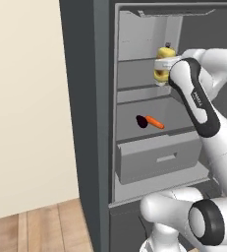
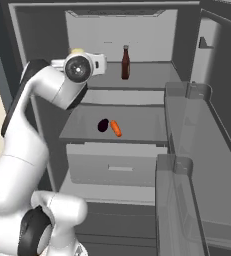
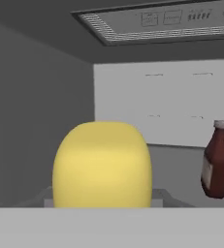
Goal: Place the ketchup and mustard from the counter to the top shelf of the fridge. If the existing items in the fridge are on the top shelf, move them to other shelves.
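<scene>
My gripper [image 1: 160, 66] is shut on the yellow mustard [image 1: 164, 53], holding it inside the open fridge [image 1: 85, 98] at the height of the top shelf [image 1: 134, 76]. From the hand, the mustard [image 3: 102, 164] sits close in front, towards the shelf's left side. Whether it rests on the shelf I cannot tell. The dark red ketchup [image 2: 125, 62] stands upright on the top shelf [image 2: 152, 75], further right [image 3: 216, 167]. One shelf lower lie the existing items, a maroon lump [image 2: 103, 125] and an orange carrot piece [image 2: 116, 128], side by side [image 1: 141, 121].
A grey drawer [image 2: 114, 167] sits under the shelf with the two items. The open fridge door with its clear bins [image 2: 187, 135] stands at the right. The fridge's left wall [image 3: 36, 121] is close beside the mustard. A cream wall and wood floor [image 1: 31, 221] lie left of the fridge.
</scene>
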